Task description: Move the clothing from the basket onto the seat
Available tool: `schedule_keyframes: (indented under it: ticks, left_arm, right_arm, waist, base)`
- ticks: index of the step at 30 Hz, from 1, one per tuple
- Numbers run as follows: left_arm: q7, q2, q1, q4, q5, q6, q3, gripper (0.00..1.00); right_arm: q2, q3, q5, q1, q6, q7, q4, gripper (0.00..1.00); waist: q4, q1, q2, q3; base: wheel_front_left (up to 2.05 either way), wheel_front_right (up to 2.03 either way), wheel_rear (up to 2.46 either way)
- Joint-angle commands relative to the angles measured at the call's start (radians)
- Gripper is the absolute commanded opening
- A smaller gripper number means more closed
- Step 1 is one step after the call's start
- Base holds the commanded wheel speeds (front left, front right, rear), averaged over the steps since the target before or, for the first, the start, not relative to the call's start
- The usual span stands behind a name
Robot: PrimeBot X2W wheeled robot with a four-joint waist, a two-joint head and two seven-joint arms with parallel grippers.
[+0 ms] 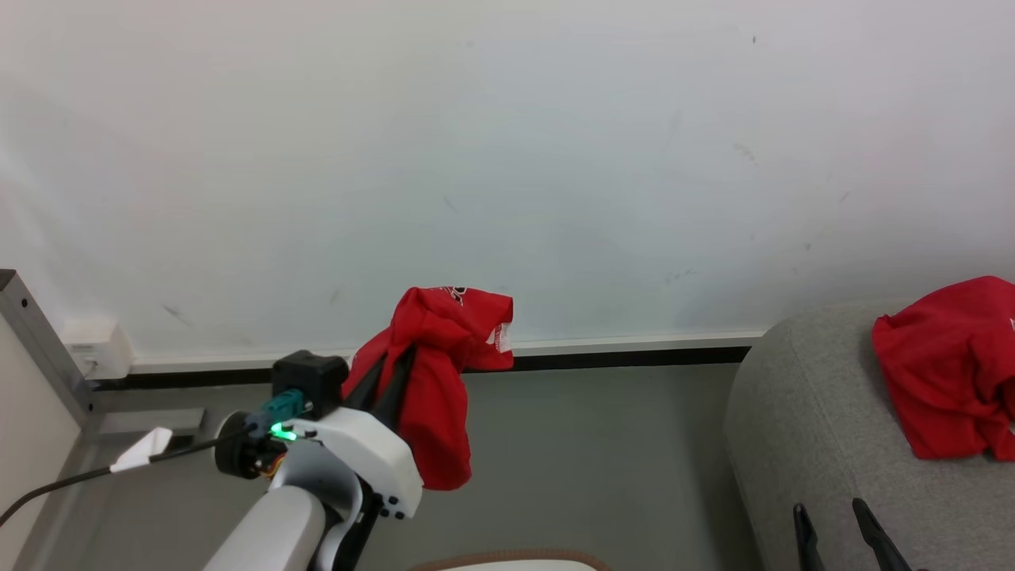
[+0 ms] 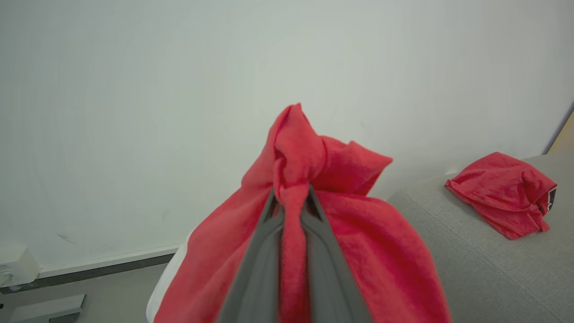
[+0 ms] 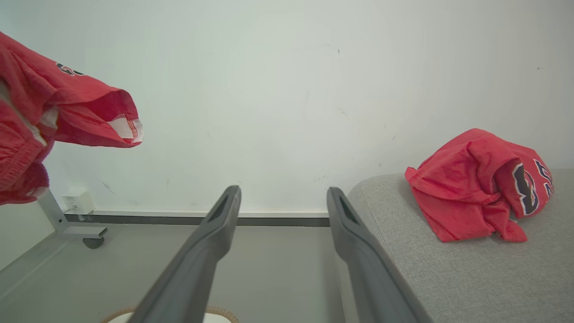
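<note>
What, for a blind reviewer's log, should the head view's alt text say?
The left end effector holds a red garment in the air above grey floor, before a white wall. A second red garment lies on the grey seat at right.

Bright, even, shadowless light; sharp.

White forearm [image 1: 365, 450]; green LED [image 1: 283, 433]; blk cable [image 1: 79, 477]; dk grey fingers [image 3: 202, 251]

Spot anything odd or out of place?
Nothing stands out. The numbered garment lies crumpled on the seat. The second garment hangs bunched in the shut left gripper, in the air. The right gripper is open and empty.
</note>
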Motion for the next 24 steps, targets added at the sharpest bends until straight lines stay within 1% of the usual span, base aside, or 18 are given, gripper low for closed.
schedule_keyframes:
  ticks: [1,7,13,17,24]
  left_arm:
    - [0.003,0.008,0.008,-0.008,0.004,0.005,-0.002,0.0]
    - [0.014,0.004,0.023,-0.038,0.001,0.011,-0.014,0.0]
    - [0.022,0.003,0.031,-0.058,-0.001,0.008,-0.03,0.0]
    - [0.027,0.0,0.026,-0.065,0.0,0.009,-0.039,0.0]
    - [0.033,-0.016,0.008,-0.067,0.005,0.008,-0.061,0.0]
  right_arm:
    - [-0.004,0.003,0.004,0.004,-0.003,-0.003,0.002,1.0]
    - [-0.004,0.028,-0.026,-0.02,-0.003,-0.003,-0.006,1.0]
    - [-0.004,0.109,-0.077,-0.07,-0.002,-0.003,0.012,1.0]
    - [-0.031,0.215,-0.072,-0.129,-0.002,-0.003,0.049,1.0]
    - [-0.096,0.483,0.012,-0.268,-0.002,0.001,0.128,1.0]
  waist:
    - [-0.001,0.0,-0.0001,0.0]
    - [-0.001,0.0,-0.0001,0.003]
    - [-0.003,0.0,-0.0001,0.011]
    - [-0.004,0.0,-0.0001,0.013]
    - [-0.003,0.0,-0.0001,0.014]
  base:
    - [0.0,0.0,0.0]
    - [0.0,0.0,0.0]
    - [0.0,0.0,0.0]
    - [0.0,0.0,0.0]
    - [0.0,0.0,0.0]
